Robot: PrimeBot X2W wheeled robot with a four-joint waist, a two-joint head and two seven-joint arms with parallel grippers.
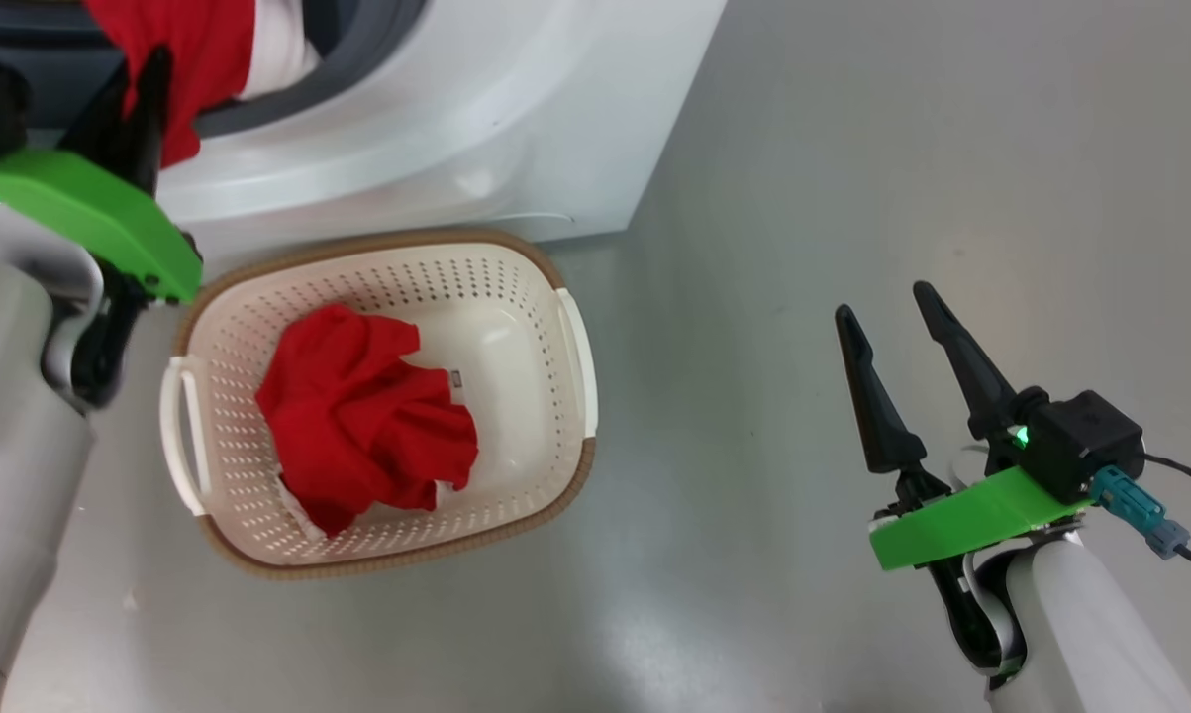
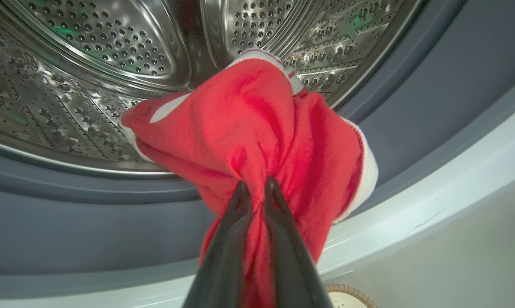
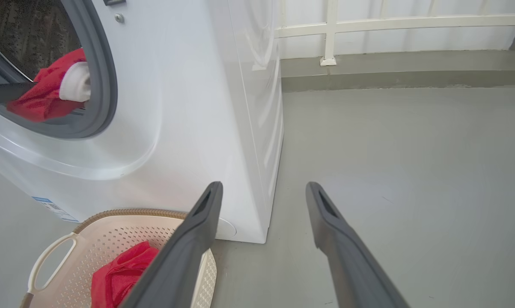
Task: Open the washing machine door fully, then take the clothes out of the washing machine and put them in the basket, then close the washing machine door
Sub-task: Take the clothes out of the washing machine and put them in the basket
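Note:
My left gripper (image 2: 257, 186) is shut on a red garment with white trim (image 2: 257, 128), holding it at the mouth of the washing machine (image 1: 456, 109), over the grey rubber ring (image 2: 90, 231) and in front of the steel drum (image 2: 90, 64). In the head view that garment (image 1: 199, 59) hangs at the top left by the left gripper (image 1: 149, 69). A second red garment (image 1: 367, 416) lies crumpled in the cream basket (image 1: 575, 337) on the floor before the machine. My right gripper (image 1: 887, 302) stands open over bare floor to the right, nothing between its fingers. The door is out of view.
The washing machine's white side (image 3: 248, 107) rises just left of the right gripper (image 3: 261, 188). Grey floor (image 1: 902, 149) stretches right of the machine and basket. A white railing (image 3: 330, 34) and low kerb run along the back.

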